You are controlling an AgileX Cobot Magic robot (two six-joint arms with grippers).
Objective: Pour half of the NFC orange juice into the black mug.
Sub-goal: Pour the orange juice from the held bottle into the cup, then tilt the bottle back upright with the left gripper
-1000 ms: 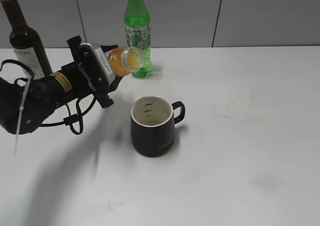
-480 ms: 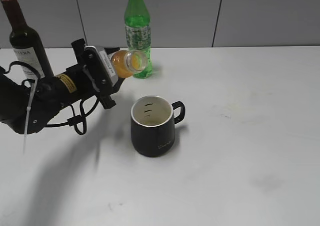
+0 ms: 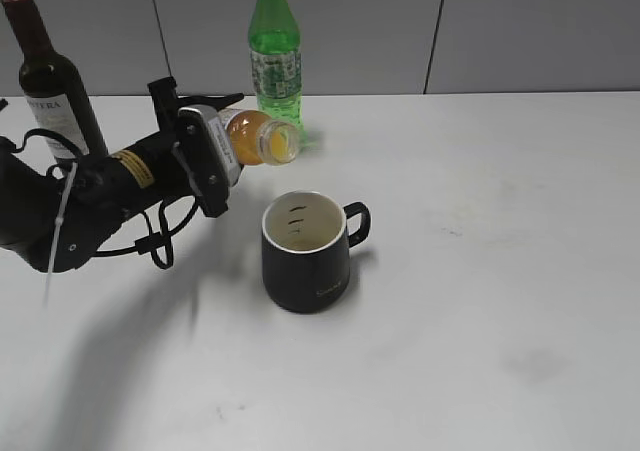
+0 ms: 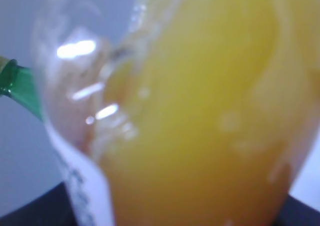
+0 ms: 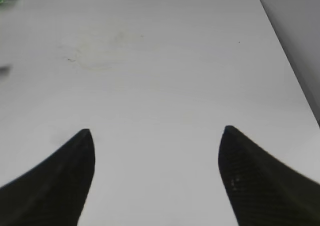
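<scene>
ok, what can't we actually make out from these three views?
- Left pincer fingers: exterior view, hidden behind the wrist block and the small clear plastic bottle of orange juice.
- Juice level in the squat black ceramic mug: exterior view, interior too small to judge.
- Bottle label: left wrist view, blurred, too close.
- Right arm: outside the exterior view; only the open right pincer tips show.

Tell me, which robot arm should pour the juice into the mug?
Left. Its end effector already holds the NFC orange juice tipped sideways beside the black mug. The right end effector is open and empty over bare table.
</scene>
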